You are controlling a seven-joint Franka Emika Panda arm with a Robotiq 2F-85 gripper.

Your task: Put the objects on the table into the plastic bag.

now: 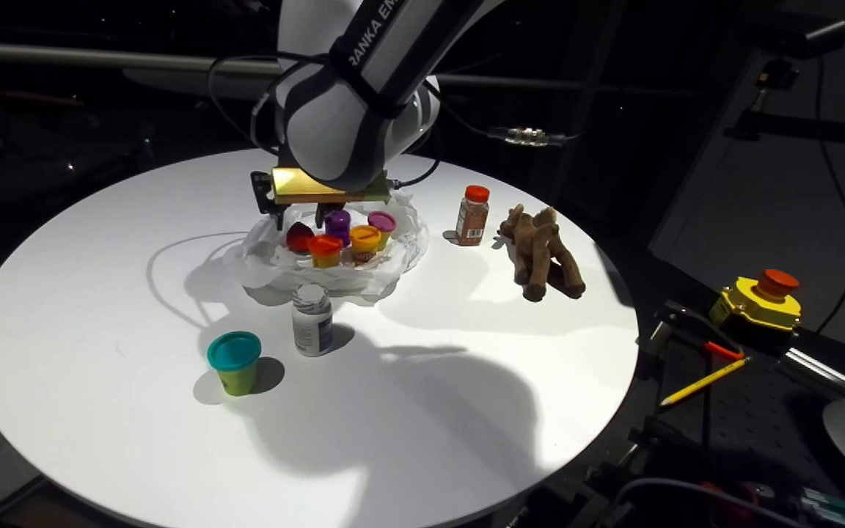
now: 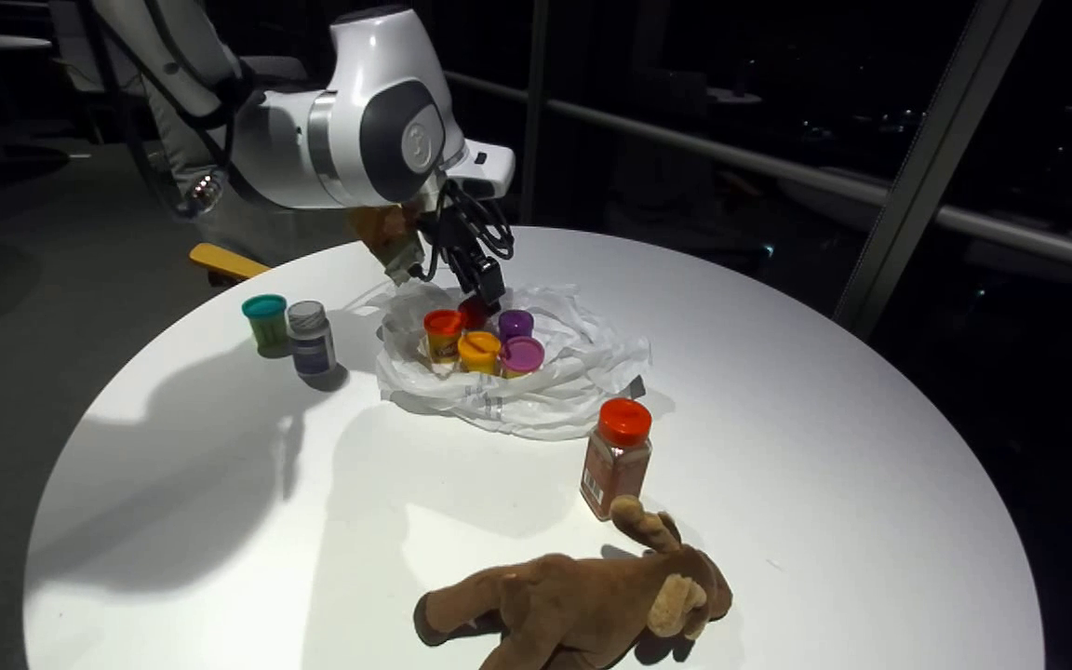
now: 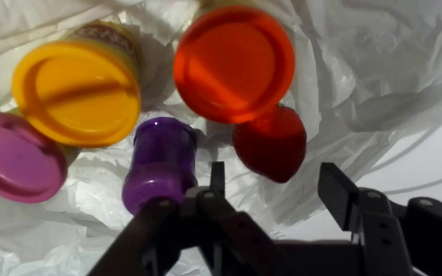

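The whitish plastic bag (image 2: pixel 545 405) lies spread and crumpled on the table. Within it sit a red strawberry-shaped piece (image 3: pixel 272 147), an orange-red-lidded tub (image 3: pixel 234 63), a yellow-orange-lidded tub (image 3: pixel 77 94), a pink-lidded tub (image 3: pixel 17 157) and a purple jar (image 3: pixel 163 157). Outside it stand a teal-lidded cup (image 1: pixel 235 363), a grey canister (image 1: pixel 312 323) and a brown red-capped bottle (image 1: pixel 471 218). A brown plush toy (image 1: pixel 540 253) is at the bottle's side. My gripper (image 3: pixel 271 182) is open over the bag, its fingertips apart with the strawberry piece just beyond them, nothing gripped.
The round white table (image 1: pixel 452 433) carries everything. Beside it, on a dark bench, are a yellow and red device (image 1: pixel 760 301) and a yellow pencil (image 1: pixel 705 381). The bottle and plush toy stand close together in both exterior views.
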